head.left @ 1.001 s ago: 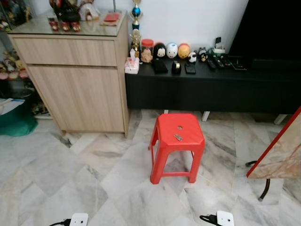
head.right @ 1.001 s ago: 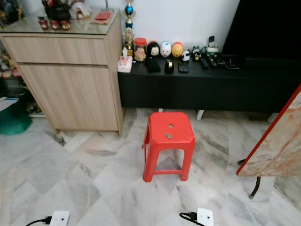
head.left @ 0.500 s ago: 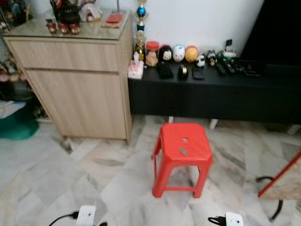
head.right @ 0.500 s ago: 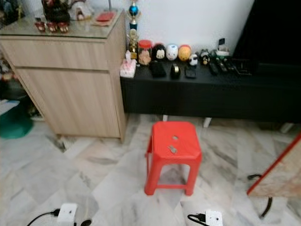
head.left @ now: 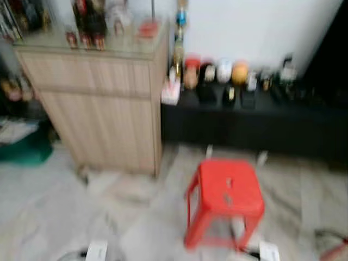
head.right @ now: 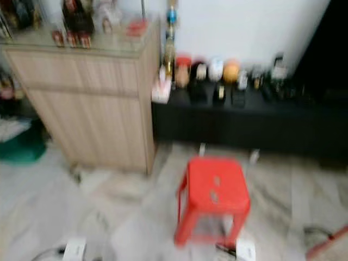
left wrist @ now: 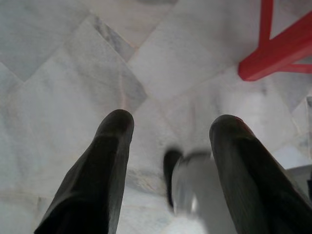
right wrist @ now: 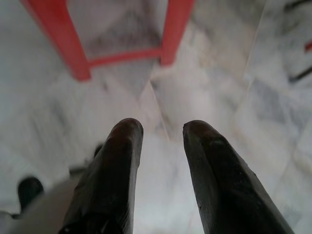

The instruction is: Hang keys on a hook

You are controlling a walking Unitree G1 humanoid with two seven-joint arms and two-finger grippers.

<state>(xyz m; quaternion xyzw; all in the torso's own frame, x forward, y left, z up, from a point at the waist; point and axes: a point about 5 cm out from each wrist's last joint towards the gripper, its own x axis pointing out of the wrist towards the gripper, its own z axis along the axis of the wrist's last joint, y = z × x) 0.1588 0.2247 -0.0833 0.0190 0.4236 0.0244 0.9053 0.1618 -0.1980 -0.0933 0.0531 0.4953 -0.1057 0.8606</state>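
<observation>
On the marble floor (head.left: 49,217) before the robot stands a red plastic stool (head.left: 224,202), and a small grey thing on its seat, blurred past certainty, looks to be the keys (head.left: 228,199). Behind the stool runs a low black console (head.left: 255,122) along the white wall, carrying a row of little figurines and jars (head.left: 217,73) too smeared to name. Beside the console, on the robot's left, stands a light wooden cabinet (head.left: 103,119) with a glass top and more ornaments on it. Both head views are blurred. Down at the left arm's wrist, the left gripper (left wrist: 170,126) hangs over the pale tiles with its two black fingers spread and nothing between them, a leg of the stool off to one side. From the right arm's wrist, the right gripper (right wrist: 162,127) likewise points at the floor, fingers parted and holding nothing, with the stool's red legs and crossbar just beyond its tips
</observation>
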